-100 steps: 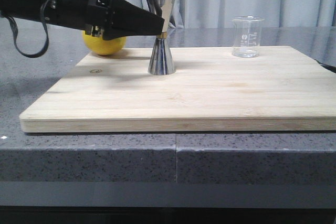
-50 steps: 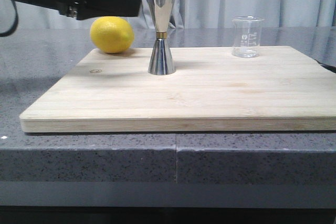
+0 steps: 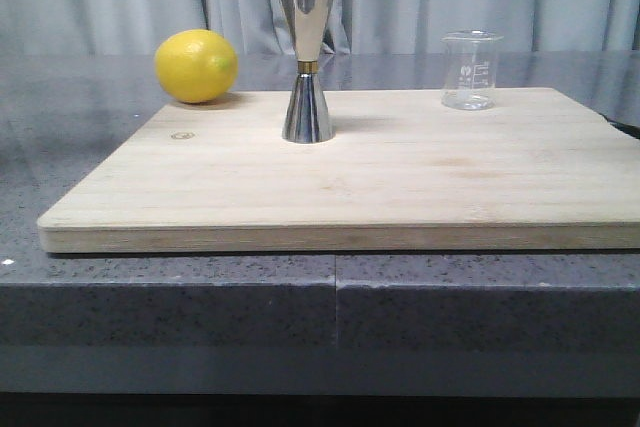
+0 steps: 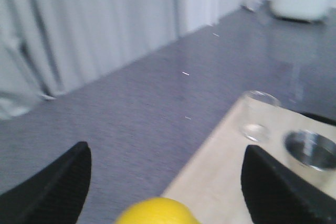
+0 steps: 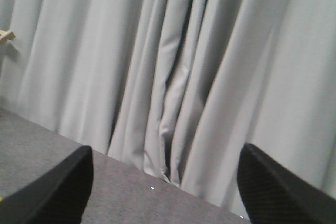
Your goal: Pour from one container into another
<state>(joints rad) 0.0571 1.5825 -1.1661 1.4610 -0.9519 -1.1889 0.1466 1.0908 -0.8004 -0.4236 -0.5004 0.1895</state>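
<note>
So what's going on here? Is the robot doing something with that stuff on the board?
Right now nothing is being held. A steel jigger stands upright on the wooden board, a small, apparently empty glass beaker sits apart near its far right edge, and a lemon rests on the far left corner. Both grippers are open, clear of everything.

The jigger [image 3: 306,55] stands upright at upper centre of the cutting board [image 3: 380,187]. The beaker [image 3: 470,70] stands well apart at upper right, the lemon [image 3: 196,66] at upper left. Open board surface separates all three and fills the foreground.
</note>
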